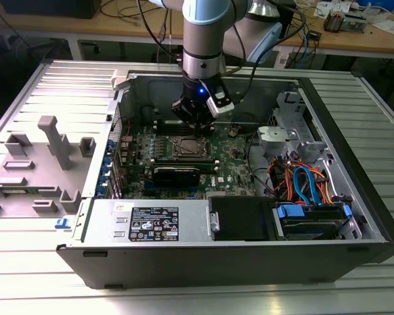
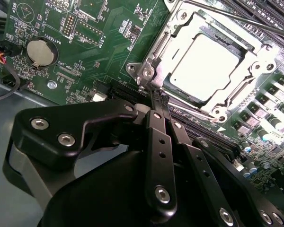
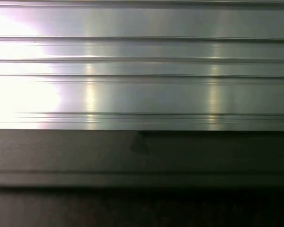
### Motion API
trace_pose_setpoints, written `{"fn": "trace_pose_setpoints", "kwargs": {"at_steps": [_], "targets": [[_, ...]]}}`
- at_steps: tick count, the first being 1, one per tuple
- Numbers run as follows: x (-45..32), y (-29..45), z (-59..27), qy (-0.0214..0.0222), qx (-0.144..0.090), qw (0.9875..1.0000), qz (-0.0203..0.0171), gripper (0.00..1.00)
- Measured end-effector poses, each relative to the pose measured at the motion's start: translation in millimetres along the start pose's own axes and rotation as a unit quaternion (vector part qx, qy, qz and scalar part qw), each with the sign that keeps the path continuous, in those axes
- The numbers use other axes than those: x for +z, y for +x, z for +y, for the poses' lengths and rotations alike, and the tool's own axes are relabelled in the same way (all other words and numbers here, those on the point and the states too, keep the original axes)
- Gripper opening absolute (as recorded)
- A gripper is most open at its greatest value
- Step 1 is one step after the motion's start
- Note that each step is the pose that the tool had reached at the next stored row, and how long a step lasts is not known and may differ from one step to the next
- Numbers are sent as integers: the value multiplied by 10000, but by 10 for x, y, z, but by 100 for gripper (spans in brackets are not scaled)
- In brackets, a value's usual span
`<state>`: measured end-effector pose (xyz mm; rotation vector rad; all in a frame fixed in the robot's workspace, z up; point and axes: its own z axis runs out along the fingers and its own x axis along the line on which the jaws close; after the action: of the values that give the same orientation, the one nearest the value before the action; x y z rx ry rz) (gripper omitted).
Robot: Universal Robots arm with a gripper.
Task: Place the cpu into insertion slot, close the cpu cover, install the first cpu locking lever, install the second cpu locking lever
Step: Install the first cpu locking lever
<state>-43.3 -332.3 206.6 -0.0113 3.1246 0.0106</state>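
In the exterior view my gripper (image 1: 196,126) hangs inside the open computer case, just above the insertion slot (image 1: 189,148) on the green motherboard (image 1: 236,157). In the second wrist view the cpu (image 2: 206,59) lies flat in the slot, its pale silver top showing through the window of the cpu cover (image 2: 176,45), which lies down over it. My gripper (image 2: 157,97) is shut with nothing between its fingers (image 2: 154,123). Its tips are at the socket's corner bracket (image 2: 146,73). A thin locking lever rod (image 2: 236,18) runs along the socket's far side.
A coin battery (image 2: 39,52) and black memory slots (image 2: 270,9) flank the socket. A long black block (image 1: 176,174) lies beside the slot, with coloured cables (image 1: 302,180) and drive bays toward the exterior view's right. A grey plastic shroud (image 1: 52,141) lies outside the case. Ribbed metal (image 3: 142,85) shows in the first wrist view.
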Motion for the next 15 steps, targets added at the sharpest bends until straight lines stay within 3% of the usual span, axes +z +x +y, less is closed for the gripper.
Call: {"fn": "trace_pose_setpoints", "kwargs": {"at_steps": [15], "targets": [[23, -3, -26, 2, 1, 10000, 1, 11]]}}
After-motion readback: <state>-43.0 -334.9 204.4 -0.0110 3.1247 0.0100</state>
